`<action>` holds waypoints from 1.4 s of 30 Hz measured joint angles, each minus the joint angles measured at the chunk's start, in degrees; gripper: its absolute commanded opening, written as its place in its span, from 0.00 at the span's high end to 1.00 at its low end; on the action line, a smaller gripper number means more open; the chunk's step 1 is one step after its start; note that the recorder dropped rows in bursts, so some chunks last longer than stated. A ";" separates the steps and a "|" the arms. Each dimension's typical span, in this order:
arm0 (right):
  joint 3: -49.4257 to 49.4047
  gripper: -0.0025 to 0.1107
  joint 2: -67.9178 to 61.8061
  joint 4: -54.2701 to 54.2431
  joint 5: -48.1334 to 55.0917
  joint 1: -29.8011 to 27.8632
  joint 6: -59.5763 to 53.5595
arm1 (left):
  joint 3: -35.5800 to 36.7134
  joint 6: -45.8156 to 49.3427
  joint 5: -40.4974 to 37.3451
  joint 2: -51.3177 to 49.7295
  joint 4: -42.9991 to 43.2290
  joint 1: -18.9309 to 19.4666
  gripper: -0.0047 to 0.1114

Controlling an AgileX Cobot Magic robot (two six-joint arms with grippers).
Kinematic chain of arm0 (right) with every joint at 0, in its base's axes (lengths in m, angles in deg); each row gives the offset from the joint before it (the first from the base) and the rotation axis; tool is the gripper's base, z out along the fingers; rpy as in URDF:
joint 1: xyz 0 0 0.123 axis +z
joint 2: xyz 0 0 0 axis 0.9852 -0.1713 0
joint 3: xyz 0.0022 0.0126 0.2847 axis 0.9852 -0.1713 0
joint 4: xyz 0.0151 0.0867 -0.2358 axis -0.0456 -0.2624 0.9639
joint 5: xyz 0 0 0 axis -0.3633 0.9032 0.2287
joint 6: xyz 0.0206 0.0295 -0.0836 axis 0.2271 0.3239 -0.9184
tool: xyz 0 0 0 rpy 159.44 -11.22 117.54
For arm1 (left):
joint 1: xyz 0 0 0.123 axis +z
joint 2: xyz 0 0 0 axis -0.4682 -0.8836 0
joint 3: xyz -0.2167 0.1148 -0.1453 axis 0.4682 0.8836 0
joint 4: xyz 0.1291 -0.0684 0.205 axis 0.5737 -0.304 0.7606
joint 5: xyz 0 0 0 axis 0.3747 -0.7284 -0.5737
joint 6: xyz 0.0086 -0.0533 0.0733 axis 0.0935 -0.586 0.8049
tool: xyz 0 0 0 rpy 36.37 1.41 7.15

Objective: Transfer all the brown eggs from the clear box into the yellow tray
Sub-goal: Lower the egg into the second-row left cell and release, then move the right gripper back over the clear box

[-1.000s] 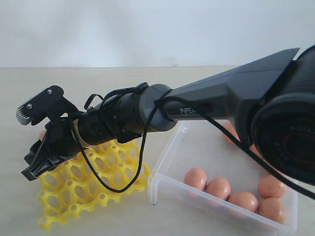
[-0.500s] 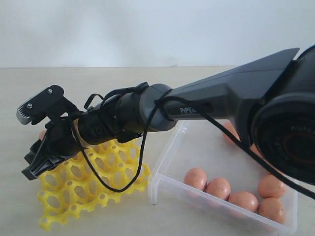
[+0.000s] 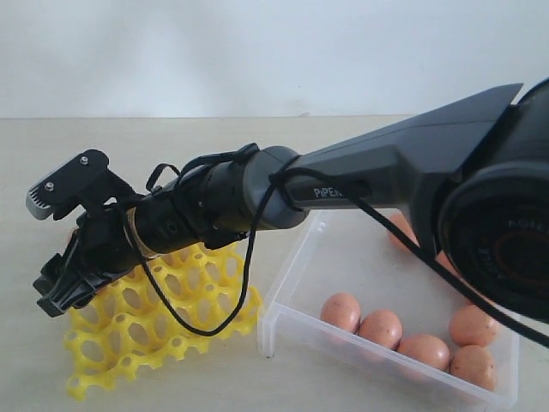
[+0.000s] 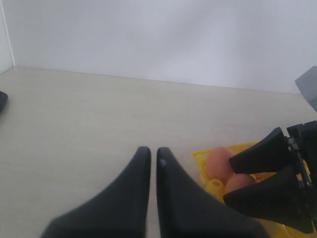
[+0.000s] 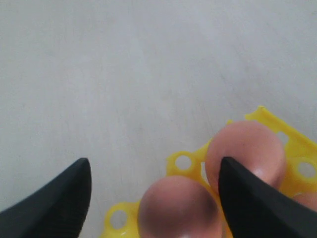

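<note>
Right tool (image 5: 153,162) is being held wide apart above the yellow tray (image 5: 271,119), gripping nothing; 2 brown eggs (image 5: 178,208) are sitting below. Left tool (image 4: 153,150) is being held together, empty.

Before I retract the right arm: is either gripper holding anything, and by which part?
Nothing is held. The right gripper stands open over two brown eggs seated in the yellow tray; the left gripper is shut on nothing.

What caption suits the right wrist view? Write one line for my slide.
Right gripper, jaws open, over two brown eggs seated at a corner of the yellow tray.
</note>
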 measured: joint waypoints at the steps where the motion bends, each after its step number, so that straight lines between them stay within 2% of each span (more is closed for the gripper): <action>1: 0.00 0.39 0.00 0.00 0.00 0.00 0.00 | 0.00 0.00 0.00 0.00 0.00 0.00 0.92; 9: 0.00 0.39 0.84 0.09 0.00 0.00 0.96 | 0.00 0.00 0.00 0.00 0.00 0.00 0.92; 13: 0.00 0.40 4.75 0.09 0.00 0.00 7.23 | 0.00 0.00 0.00 0.00 0.00 0.00 0.92; 15: 0.00 0.47 7.22 0.85 -0.23 0.00 12.20 | 0.00 0.00 0.00 0.00 0.00 0.00 0.92; 17: 0.00 0.64 9.95 4.12 -0.77 0.00 17.77 | 0.00 0.00 0.00 0.00 0.00 0.00 0.92; 20: 0.00 0.97 13.14 7.20 -2.75 -0.08 22.27 | 0.00 0.00 0.00 0.00 0.00 0.00 0.92; 28: -3.32 0.98 16.47 8.75 -19.03 -4.23 22.51 | 0.00 0.00 0.00 0.00 0.00 0.00 0.92; 32: -7.64 0.98 17.83 9.13 -18.82 -5.56 20.14 | 0.00 0.00 0.00 0.00 0.00 0.00 0.92; 35: -16.37 0.98 23.75 9.41 -6.38 -3.08 11.72 | 0.00 0.00 0.00 0.00 0.00 0.00 0.92; 37: -23.05 0.98 29.39 9.64 12.16 2.52 1.86 | 0.00 0.00 0.00 0.00 0.00 0.00 0.92; 38: -26.95 0.98 32.20 9.88 28.74 6.63 -6.71 | 0.00 0.00 0.00 0.00 0.00 0.00 0.92; 39: -28.76 0.98 33.09 9.66 37.51 8.62 -10.94 | 0.00 0.00 0.00 0.00 0.00 0.00 0.92; 40: -31.12 0.98 33.61 6.83 52.45 10.74 -18.28 | 0.00 0.00 0.00 0.00 0.00 0.00 0.92; 41: -31.85 0.98 33.61 1.44 62.62 10.59 -24.33 | 0.00 0.00 0.00 0.00 0.00 0.00 0.92; 42: -31.95 0.98 33.75 -4.19 67.31 8.94 -28.22 | 0.00 0.00 0.00 0.00 0.00 0.00 0.92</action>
